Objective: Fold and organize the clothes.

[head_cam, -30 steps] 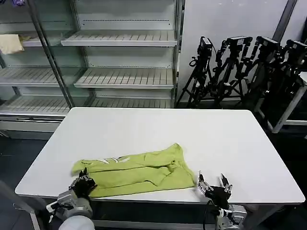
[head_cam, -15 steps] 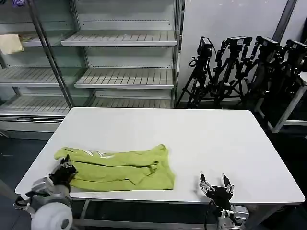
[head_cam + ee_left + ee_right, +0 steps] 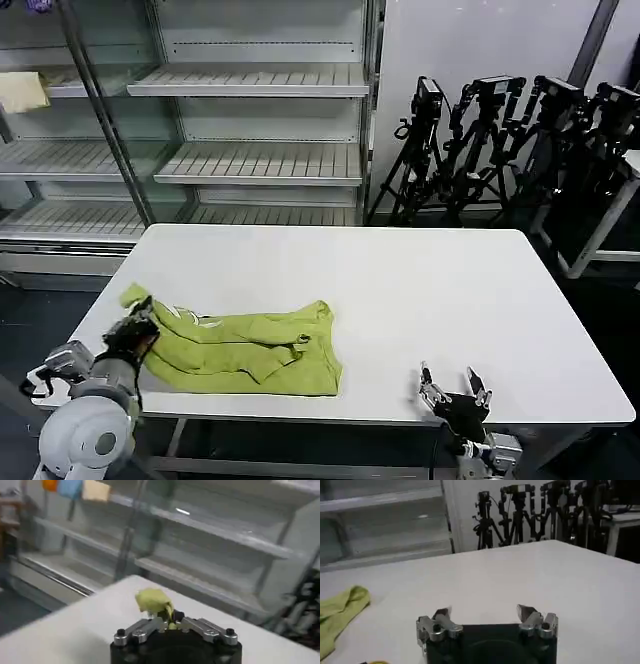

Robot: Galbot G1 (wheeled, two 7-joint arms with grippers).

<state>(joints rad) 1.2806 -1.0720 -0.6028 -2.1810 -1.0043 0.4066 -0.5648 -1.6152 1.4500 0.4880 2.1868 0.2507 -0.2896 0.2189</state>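
At lower left, the left gripper is clamped on the shirt lying rumpled on the table; a thin pinch could slip. Right gripper waits, fingers apart, lower right.

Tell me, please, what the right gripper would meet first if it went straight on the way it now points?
Probably nothing soon: the open right gripper points across bare table toward the tripods beyond its far edge. The shirt lies off to its left, outside that line, though depth is hard to judge.
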